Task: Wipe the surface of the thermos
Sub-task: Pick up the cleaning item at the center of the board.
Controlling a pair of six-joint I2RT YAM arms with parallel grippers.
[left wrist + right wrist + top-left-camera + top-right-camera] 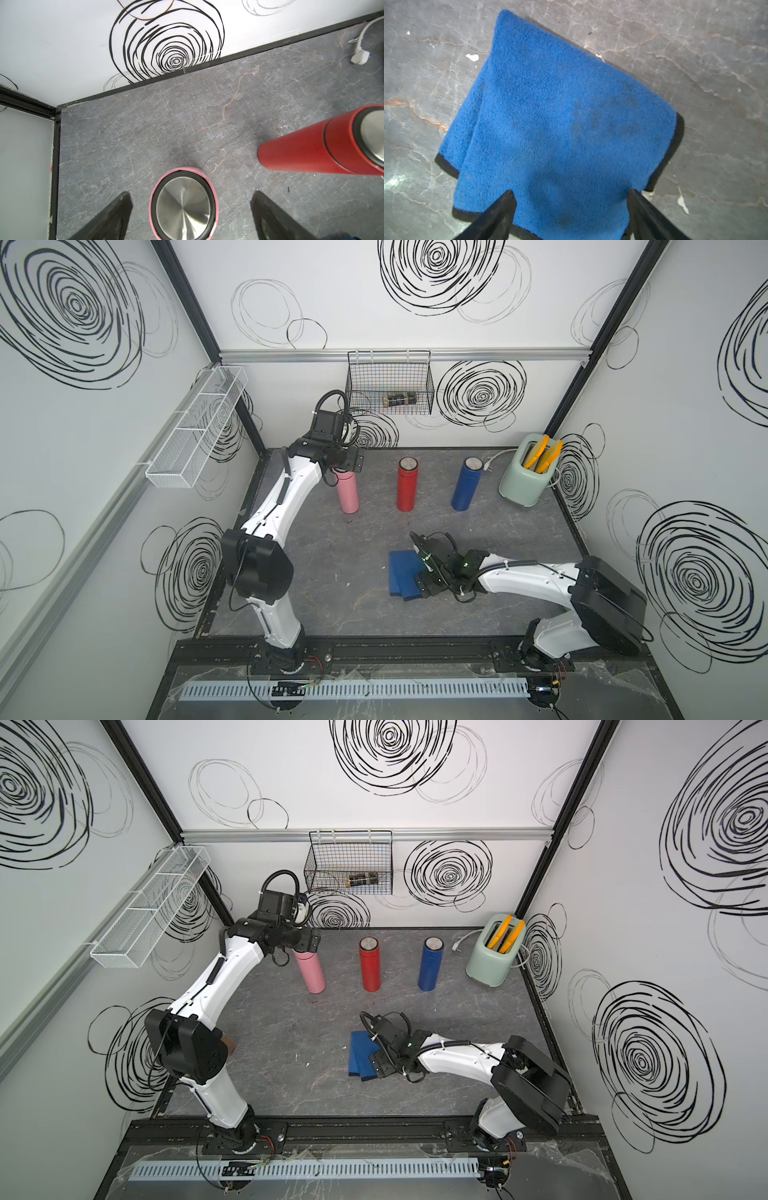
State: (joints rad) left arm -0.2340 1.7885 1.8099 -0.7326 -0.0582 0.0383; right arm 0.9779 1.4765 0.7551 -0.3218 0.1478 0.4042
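- The left gripper [191,193] hangs directly above the pink thermos [348,497]. Its jaws are spread wide, one on each side of the thermos top, with bare table visible between each black finger and the rim.
- The pink thermos stands upright at the rear left of the table [353,614], at the left end of a row of three.
- It is a slim, matte cylinder. Its round steel lid [182,209] has a brushed, radial sheen and a black ring around it.
- The red thermos [406,489] and the blue thermos [465,489] stand upright to its right, well apart. They have the same shape and the same metal caps.
- The right gripper [571,191] is low over the blue cloth [560,104], near the front middle of the table. Its jaws are parted, with nothing between them, and the tips are over the cloth's near edge. Whether they touch it cannot be told.
- The cloth is folded flat, with a fuzzy terry pile and a black stitched border.
- The tabletop is grey and marble-patterned with pale veins.
- A pale green toaster [521,481] with rounded corners sits at the rear right and holds two yellow-orange slices.
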